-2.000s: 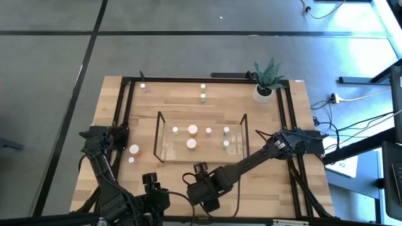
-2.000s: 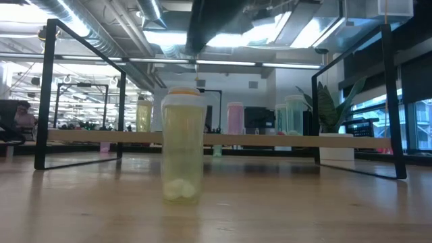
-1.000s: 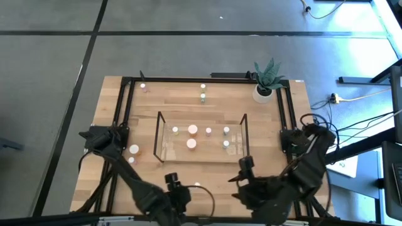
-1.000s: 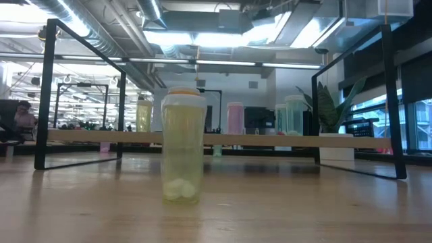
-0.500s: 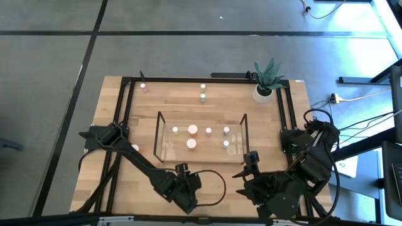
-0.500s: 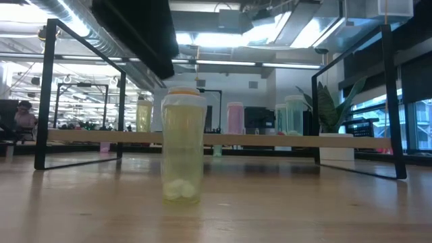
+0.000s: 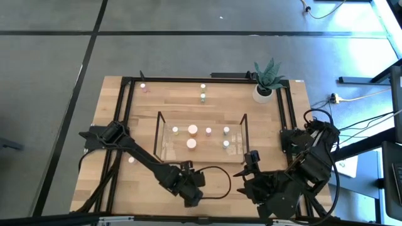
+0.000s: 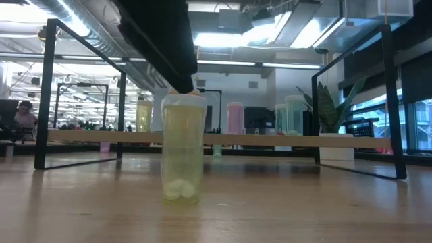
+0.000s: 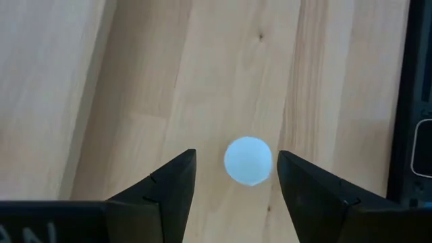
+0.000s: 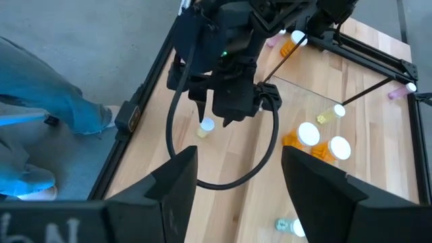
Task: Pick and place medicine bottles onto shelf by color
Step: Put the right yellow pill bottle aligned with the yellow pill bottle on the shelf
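Left gripper (image 9: 235, 177) hovers w/ fingers spread & empty, white-capped bottle (image 9: 248, 160) between them on desk (image 9: 135, 81); right gripper (image 10: 236, 175) open, idle.

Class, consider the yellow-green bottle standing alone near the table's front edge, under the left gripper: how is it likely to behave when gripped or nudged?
The yellow-green bottle is tall and narrow, so a sideways nudge may tip it. Only a few pills lie at its bottom, so it is probably light. Its smooth round body may slip or roll between the left gripper.

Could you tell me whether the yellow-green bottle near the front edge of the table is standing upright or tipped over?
Upright. The low view shows the yellow-green bottle standing on its base on the wooden table, and the left wrist view looks straight down on its round white cap.
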{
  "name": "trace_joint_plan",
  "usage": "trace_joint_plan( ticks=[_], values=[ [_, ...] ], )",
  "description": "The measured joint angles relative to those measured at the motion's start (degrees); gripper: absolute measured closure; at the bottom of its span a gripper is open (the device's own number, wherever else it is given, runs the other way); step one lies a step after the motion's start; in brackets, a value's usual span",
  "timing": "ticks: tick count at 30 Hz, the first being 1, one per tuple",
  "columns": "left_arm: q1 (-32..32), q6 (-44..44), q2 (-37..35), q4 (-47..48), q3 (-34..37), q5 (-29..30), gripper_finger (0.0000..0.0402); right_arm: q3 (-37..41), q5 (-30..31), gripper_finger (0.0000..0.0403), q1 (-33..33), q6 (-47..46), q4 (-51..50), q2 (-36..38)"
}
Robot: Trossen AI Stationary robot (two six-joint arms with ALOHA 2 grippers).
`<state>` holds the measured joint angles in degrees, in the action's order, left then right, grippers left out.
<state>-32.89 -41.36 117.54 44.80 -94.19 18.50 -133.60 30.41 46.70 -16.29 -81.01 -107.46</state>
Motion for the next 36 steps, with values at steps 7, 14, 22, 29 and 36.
trace_joint_plan(
  ticks=[7,14,22,29,36],
  values=[
    [0.1,0.03,0.16,-1.17,0.0,-1.33,0.02,0.0,0.0,0.0186,0.0,0.02,-0.15,0.0],
    [0.1,1.69,0.26,-1.51,0.0,-1.47,0.02,0.0,0.02,0.0186,0.0,0.04,-0.33,0.0],
    [0.12,2.6,0.26,-1.67,0.0,-1.5,0.02,0.0,0.02,0.0186,-0.02,0.07,-0.33,0.0],
    [0.14,4.32,0.26,-2.32,0.0,-1.5,0.02,0.0,0.02,0.0186,-0.02,0.12,-0.31,0.0],
    [0.14,4.52,0.26,-2.47,1.45,-1.26,0.02,0.0,0.02,0.0186,-0.02,0.0,-0.29,0.0]
  ],
)
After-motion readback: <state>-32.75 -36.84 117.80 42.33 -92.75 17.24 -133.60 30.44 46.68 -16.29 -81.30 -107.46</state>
